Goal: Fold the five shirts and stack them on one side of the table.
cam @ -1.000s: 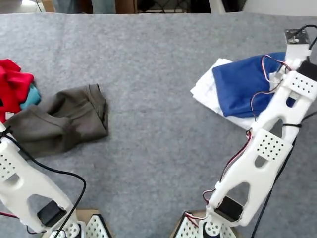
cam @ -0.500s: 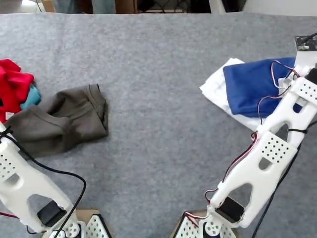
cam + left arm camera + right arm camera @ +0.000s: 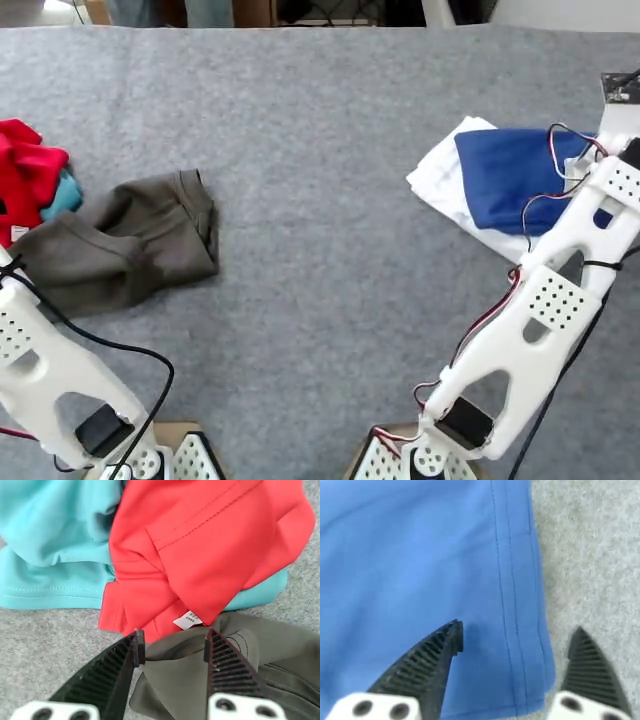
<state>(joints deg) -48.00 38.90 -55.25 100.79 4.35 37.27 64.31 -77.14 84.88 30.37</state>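
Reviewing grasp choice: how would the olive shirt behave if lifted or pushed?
Probably floppy: the olive shirt lies in soft rumpled folds, so it would sag and unfold. Pushed, it might bunch on the fuzzy grey cloth.

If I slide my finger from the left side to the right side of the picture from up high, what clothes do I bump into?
red shirt → olive shirt → white shirt → blue shirt, which lies on top of the white one.
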